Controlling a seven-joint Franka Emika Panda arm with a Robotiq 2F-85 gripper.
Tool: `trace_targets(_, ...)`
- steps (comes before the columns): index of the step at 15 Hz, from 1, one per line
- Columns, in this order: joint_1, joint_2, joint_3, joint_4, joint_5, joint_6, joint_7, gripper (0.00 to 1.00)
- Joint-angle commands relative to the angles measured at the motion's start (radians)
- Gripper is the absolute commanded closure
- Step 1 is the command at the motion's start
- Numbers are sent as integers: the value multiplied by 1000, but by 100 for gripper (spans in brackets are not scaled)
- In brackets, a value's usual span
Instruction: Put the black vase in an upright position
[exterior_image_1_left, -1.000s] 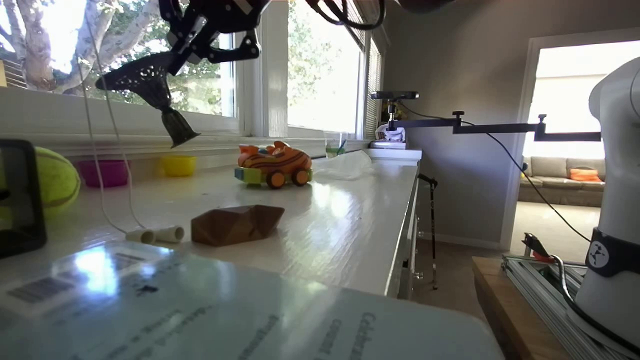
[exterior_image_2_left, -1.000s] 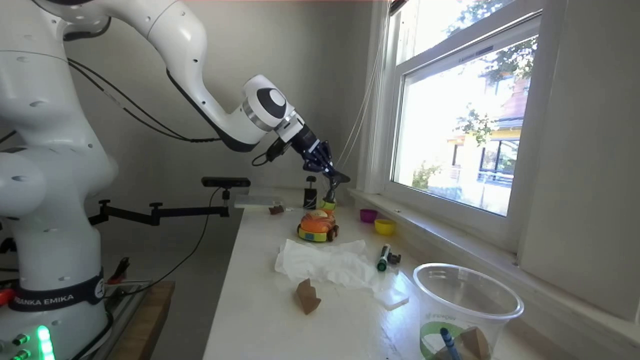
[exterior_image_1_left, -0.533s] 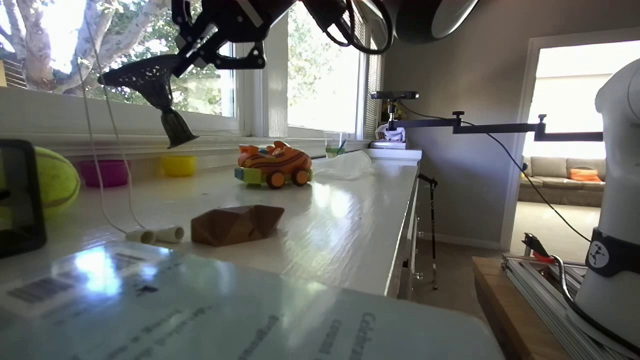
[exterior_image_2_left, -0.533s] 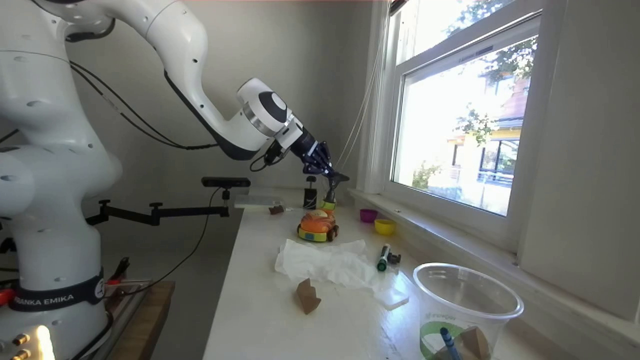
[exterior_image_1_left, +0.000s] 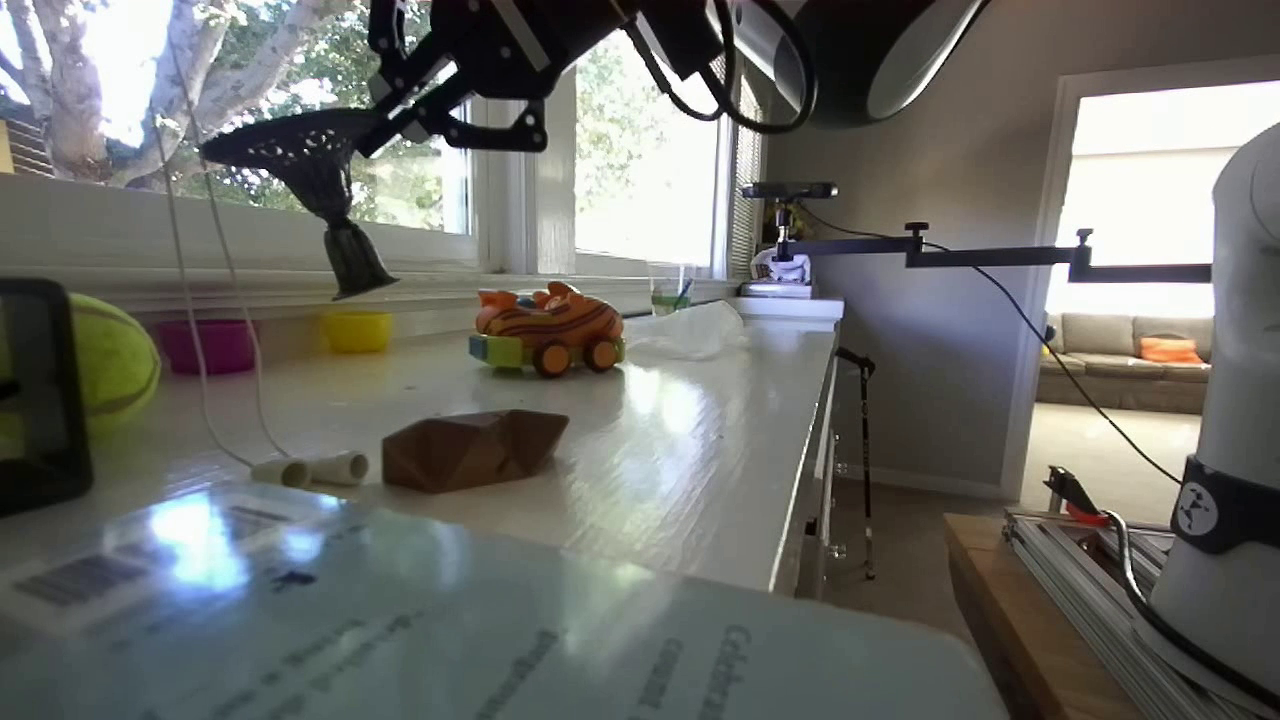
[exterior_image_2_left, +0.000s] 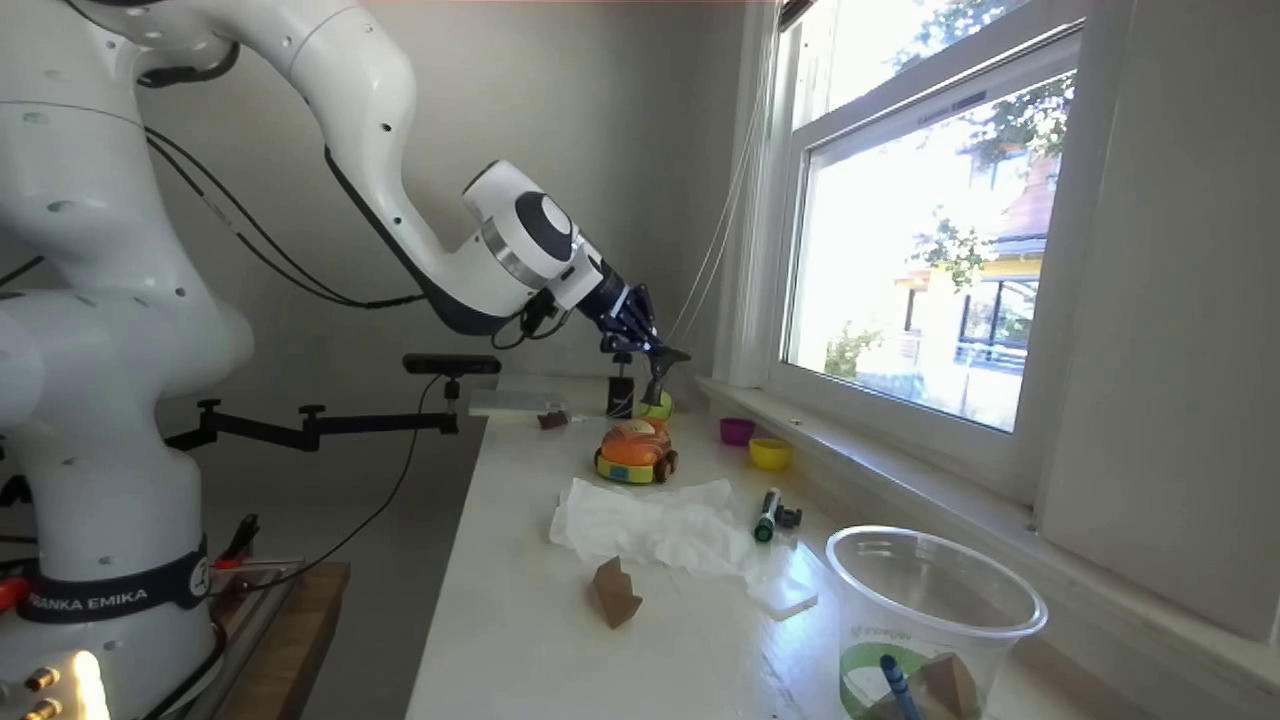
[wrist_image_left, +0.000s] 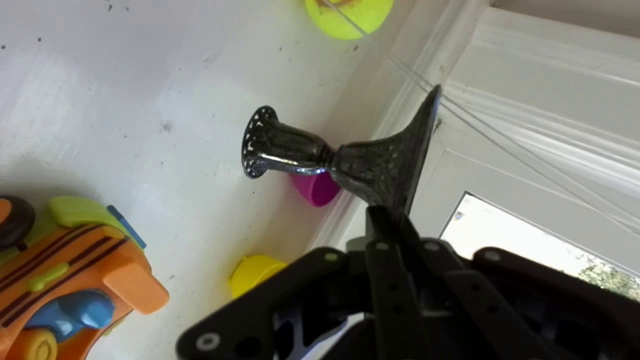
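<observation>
Pincer (wrist_image_left: 390, 215) clenched on the black vase (wrist_image_left: 372, 165) by its wide rim, vase hanging tilted beneath the jaws, base lowest, purple cup (wrist_image_left: 321, 192), yellow cup (wrist_image_left: 255, 272) and orange toy car (wrist_image_left: 75, 285) further below on the white counter (wrist_image_left: 165, 80), window (exterior_image_1_left: 425, 190) beyond the pincer.

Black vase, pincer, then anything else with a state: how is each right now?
Black vase: held aloft, tilted, wide end uppermost
Pincer: shut on the vase's rim
Orange toy car: on its wheels
Purple cup: upright
Yellow cup: upright
Clear cup: upright
Green marker: lying down
White sheet: crumpled
</observation>
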Motion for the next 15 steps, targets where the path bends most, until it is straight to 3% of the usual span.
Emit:
trace_targets(1,-64,-33,47,-58,16,74,-10,99)
trace_targets(10,-189,-43,176,-119,82,168,-176,99)
trace_targets(15,-258,-41,259,-155,198,228,-300,99)
